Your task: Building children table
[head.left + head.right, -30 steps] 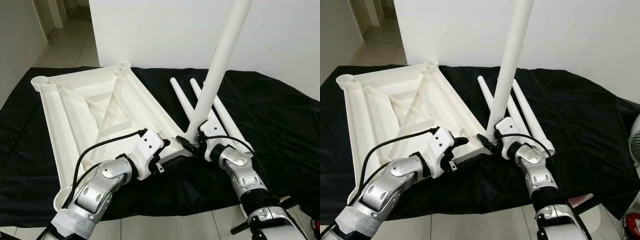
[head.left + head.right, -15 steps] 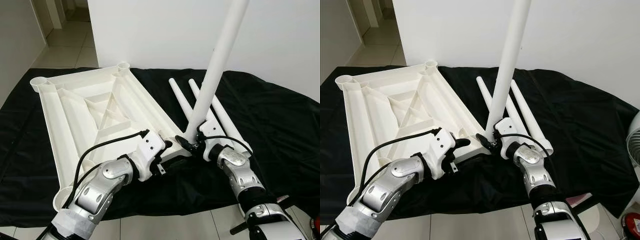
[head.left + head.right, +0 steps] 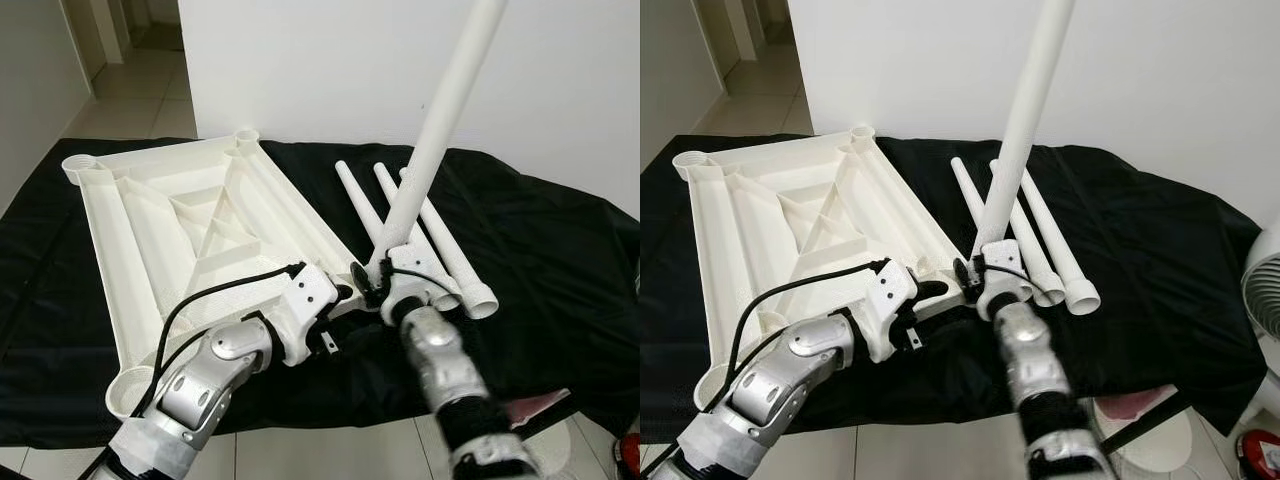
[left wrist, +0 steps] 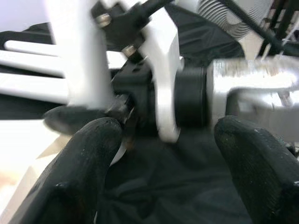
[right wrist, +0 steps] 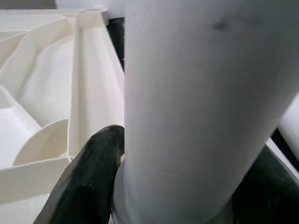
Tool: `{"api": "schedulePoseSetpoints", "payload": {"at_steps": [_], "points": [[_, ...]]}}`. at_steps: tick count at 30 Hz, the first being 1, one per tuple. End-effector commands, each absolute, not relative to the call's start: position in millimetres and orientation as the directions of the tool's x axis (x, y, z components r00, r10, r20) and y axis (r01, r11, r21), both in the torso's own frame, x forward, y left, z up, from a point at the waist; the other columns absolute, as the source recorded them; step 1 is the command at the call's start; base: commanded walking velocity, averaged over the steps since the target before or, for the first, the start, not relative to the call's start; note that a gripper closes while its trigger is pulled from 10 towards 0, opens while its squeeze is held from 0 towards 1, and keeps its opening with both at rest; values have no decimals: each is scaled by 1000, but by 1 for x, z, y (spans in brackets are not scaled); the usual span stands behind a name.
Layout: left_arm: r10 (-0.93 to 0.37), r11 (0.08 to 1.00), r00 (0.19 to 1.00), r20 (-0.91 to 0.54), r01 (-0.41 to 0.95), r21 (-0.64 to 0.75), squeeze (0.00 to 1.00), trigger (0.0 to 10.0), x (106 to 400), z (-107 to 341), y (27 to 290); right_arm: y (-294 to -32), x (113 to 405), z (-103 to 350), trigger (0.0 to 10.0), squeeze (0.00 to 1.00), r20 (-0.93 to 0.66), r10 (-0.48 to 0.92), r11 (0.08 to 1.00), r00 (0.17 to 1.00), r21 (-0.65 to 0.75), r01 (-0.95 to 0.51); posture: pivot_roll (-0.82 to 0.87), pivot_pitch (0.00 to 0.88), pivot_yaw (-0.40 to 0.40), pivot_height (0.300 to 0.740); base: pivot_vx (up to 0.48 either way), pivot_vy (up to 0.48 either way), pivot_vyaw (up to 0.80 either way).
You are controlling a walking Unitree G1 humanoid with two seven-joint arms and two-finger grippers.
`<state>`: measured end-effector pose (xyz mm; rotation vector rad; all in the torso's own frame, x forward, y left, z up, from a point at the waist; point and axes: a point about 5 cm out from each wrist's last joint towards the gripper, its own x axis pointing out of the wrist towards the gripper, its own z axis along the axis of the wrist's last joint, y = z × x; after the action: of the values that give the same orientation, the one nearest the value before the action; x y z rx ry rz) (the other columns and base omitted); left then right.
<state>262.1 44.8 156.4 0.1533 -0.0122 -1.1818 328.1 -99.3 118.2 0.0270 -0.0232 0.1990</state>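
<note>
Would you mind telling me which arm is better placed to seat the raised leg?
Right: its end effector grips the upright leg at the tabletop's near corner; the left end effector holds nothing.

Upturned tabletop (image 3: 180, 225) on cloth (image 3: 540, 250) at left, three loose legs (image 3: 430, 235) lying beside it at right, fourth leg (image 3: 440, 125) standing at tabletop's near right corner

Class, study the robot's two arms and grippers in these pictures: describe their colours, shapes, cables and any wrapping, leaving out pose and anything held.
Both arms are rounded, brushed-silver segments with black joints. The left arm ends in a white angular wrist housing; a black cable loops from it back toward the forearm, whose base is wrapped in white tape. The left gripper has thick, rounded, matte-black fingers. The right arm carries a similar white housing, thin black cable and right gripper with black fingers.
</note>
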Motion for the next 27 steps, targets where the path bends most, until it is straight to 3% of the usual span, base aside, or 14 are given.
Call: {"api": "schedulePoseSetpoints", "payload": {"at_steps": [1,5,12,13,22,23,24,27], "points": [[-951,287,299,-81,949,133,0,10000,259,157,41,-97,324,110,10000,0,-14,157,984,987,86,-155,37,10,-67,740,0,0,0],[-952,284,296,-80,950,133,0,10000,259,157,40,-82,321,117,10000,0,14,172,980,985,98,-172,37,2,-67,740,0,0,0],[-954,278,290,-81,952,131,0,10000,258,156,39,-87,322,122,10000,0,23,156,983,988,94,-157,37,0,-68,740,0,0,0],[-954,278,290,-81,951,133,0,10000,258,156,39,-89,322,123,10000,1000,24,145,985,989,91,-147,38,0,-70,740,0,0,0],[-952,283,295,-83,950,134,0,10000,259,156,39,-101,321,130,10000,1000,70,227,970,971,72,-232,36,0,-71,740,0,0,0],[-952,283,296,-83,950,133,0,10000,259,155,39,-103,321,132,10000,945,76,261,962,962,63,-266,36,0,-71,740,0,0,0],[-951,284,296,-84,950,132,0,10000,259,155,39,-106,321,134,10000,0,81,297,952,951,48,-301,36,0,-71,740,0,0,0],[-951,285,297,-84,949,131,0,10000,259,155,39,-111,322,137,10000,0,88,344,938,935,17,-347,36,0,-71,740,0,0,0]]}}
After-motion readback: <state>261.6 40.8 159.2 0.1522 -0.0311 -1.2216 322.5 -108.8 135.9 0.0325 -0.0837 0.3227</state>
